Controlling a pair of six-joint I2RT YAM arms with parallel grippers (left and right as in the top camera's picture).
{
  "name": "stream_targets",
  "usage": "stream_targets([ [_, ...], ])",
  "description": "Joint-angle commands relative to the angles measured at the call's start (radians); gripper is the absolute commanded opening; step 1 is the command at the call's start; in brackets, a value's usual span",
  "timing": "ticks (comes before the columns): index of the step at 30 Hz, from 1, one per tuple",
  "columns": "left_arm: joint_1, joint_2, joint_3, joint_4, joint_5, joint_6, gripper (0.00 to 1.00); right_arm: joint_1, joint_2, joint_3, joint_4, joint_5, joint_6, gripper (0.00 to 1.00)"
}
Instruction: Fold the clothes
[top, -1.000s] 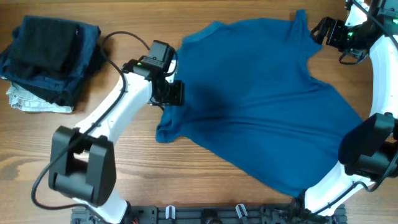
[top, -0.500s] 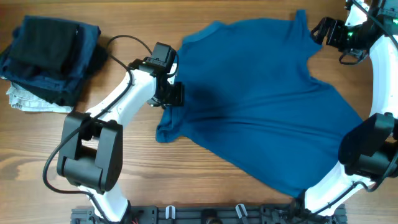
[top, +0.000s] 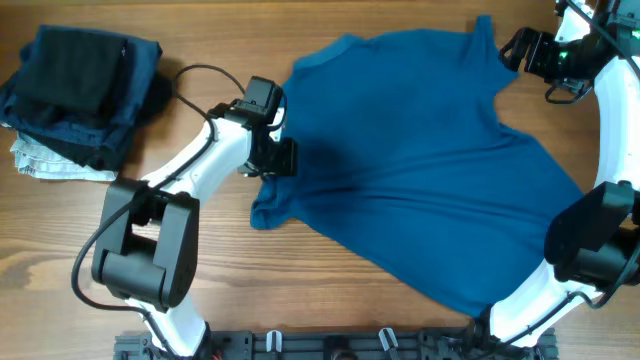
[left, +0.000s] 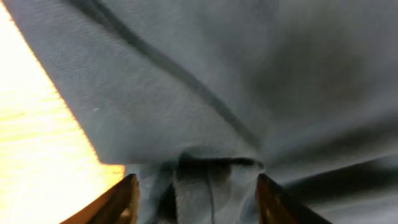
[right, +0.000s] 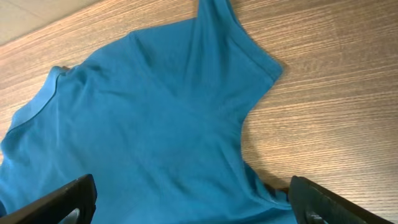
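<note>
T-shirt (top: 420, 170): mid-blue and short-sleeved, spread mostly flat across the middle and right of the table (top: 300, 30), collar toward the far left, soft creases across the body.
Shirt edges: one sleeve points to the far edge near the right gripper (top: 515, 48); the other sleeve is rumpled at the near left; the hem runs slantwise to the near right, ending close to the right arm's base.
Left gripper (top: 278, 150): at the shirt's left edge, just above the rumpled sleeve; the wrist view shows bunched cloth filling the gap between its fingers (left: 127, 199), but whether they pinch it I cannot tell.
Right gripper, wrist view: fingers spread wide over the far sleeve, nothing between them.
Open room: bare wood shows between the shirt and the pile, and along the near left, crossed by the left arm.
Pile (top: 80, 90): dark folded garments at the far left, lying on a whitish cloth (top: 50, 165), well apart from the shirt.
</note>
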Motion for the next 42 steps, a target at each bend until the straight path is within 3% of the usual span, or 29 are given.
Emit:
stream_targets([
  [1,-0.003,0.013,-0.023,0.009,0.037,0.003,0.57,0.0,0.01,-0.001,0.003,0.006,-0.001,1.0],
  [8,-0.019,0.013,-0.023,0.005,0.079,0.003,0.53,0.0,0.01,-0.001,0.003,0.006,0.0,1.0],
  [12,-0.047,0.013,-0.023,0.005,0.144,0.003,0.22,0.0,0.01,-0.001,0.003,0.006,0.0,1.0],
  [17,-0.102,0.013,-0.023,-0.03,0.143,0.002,0.17,0.0,0.009,-0.001,0.003,0.006,-0.001,1.0],
  [19,-0.11,0.013,-0.023,-0.029,0.138,0.002,0.19,0.0,0.01,-0.001,0.003,0.006,-0.001,1.0],
  [23,-0.109,0.013,-0.023,-0.029,0.082,0.002,0.38,0.0,0.01,-0.001,0.003,0.006,0.0,1.0],
  [37,-0.109,-0.071,0.007,-0.055,0.07,0.003,0.38,0.0,0.01,-0.001,0.003,0.006,-0.001,1.0],
  [42,-0.109,-0.086,0.007,-0.064,-0.021,0.003,0.43,0.001,0.01,-0.001,0.003,0.006,0.0,1.0],
])
